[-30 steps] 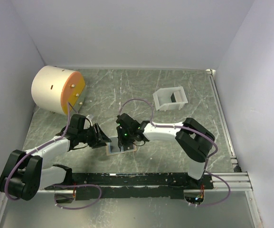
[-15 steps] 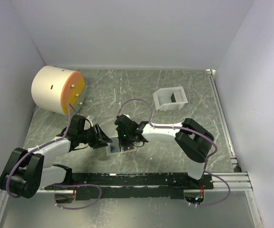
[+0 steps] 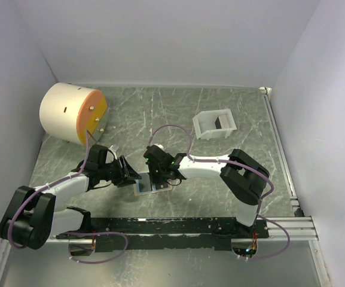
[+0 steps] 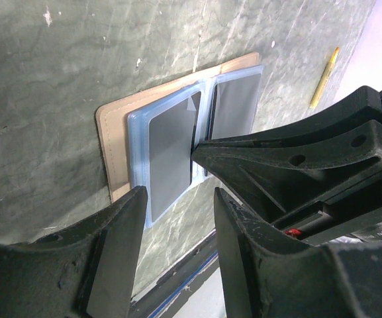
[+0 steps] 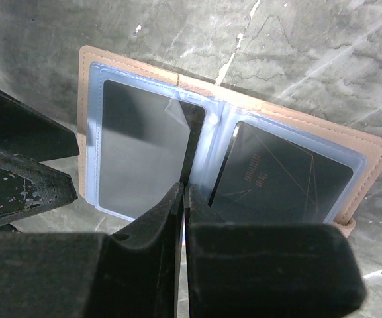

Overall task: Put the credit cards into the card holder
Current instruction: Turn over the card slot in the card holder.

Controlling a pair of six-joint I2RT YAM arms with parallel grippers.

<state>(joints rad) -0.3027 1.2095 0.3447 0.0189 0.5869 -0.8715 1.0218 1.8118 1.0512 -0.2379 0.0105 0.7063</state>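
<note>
The tan card holder [image 5: 369, 149] lies open on the green tabletop [image 5: 323, 40]. A dark grey card [image 5: 144, 152] sits in one pocket and a printed card [image 5: 277, 179] in the other. Our right gripper [image 5: 183, 192], jaws pressed together (nothing visible between them), touches the dark grey card's edge by the fold, which we judge is to seat it. Our left gripper [image 4: 177, 199] hovers with jaws apart at the holder's edge, likely to brace it.

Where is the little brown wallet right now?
In the top view, the wallet lies open on the table near the front middle, just right of the left gripper and under the right gripper.
</note>
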